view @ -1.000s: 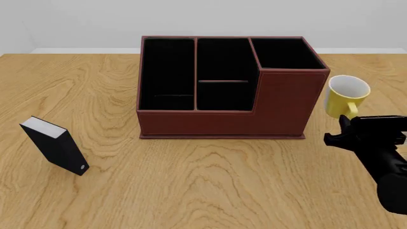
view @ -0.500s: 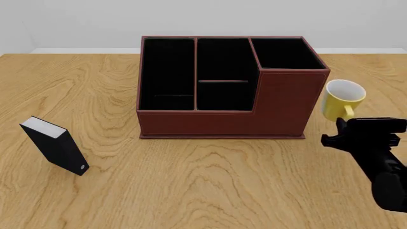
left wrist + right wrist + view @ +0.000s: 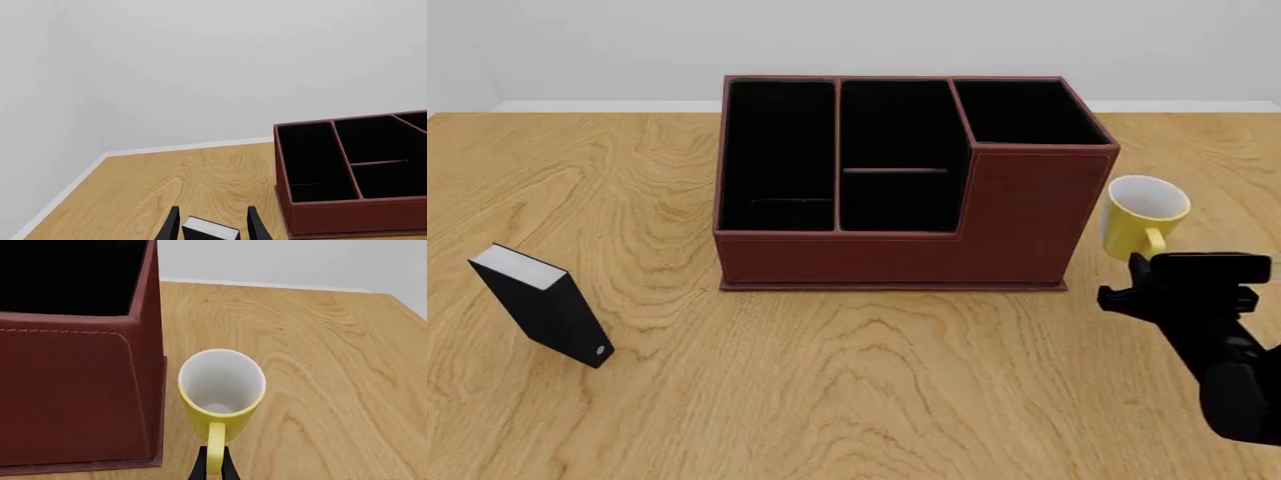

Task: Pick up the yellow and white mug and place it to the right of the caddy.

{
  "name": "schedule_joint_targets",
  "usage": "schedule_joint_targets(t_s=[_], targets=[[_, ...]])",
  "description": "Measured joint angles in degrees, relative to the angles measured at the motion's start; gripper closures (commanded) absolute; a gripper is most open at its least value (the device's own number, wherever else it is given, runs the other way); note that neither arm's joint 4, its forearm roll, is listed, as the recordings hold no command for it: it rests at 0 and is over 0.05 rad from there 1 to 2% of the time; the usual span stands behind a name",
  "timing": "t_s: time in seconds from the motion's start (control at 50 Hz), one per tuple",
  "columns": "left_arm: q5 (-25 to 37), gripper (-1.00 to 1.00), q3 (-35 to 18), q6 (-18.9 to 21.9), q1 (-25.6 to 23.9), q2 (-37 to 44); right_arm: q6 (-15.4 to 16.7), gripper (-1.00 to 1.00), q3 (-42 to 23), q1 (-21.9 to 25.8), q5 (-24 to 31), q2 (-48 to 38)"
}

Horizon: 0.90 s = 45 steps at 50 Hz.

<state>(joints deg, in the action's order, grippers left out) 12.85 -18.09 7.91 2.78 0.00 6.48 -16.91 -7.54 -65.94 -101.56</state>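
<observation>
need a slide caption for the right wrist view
Right hand closed on the handle of the yellow mug, which is held upright above the table just right of the caddy.

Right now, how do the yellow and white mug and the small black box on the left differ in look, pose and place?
The yellow and white mug is round and open-topped, with a loop handle; the black box is a flat-sided slab with a pale top face. The mug is held upright, while the box stands upright. The mug is just right of the caddy, with the right gripper at its handle; the box stands apart on the caddy's left. Only the box rests on the wooden table; the mug is held above it.
</observation>
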Motion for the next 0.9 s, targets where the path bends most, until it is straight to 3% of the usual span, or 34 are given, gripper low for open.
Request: schedule_joint_targets(t_s=[0.9], targets=[[0.1, -1.0, -0.1, 0.3, 0.2, 0.0, -1.0, 1.0, -2.1, -0.1, -3.3, -7.9]])
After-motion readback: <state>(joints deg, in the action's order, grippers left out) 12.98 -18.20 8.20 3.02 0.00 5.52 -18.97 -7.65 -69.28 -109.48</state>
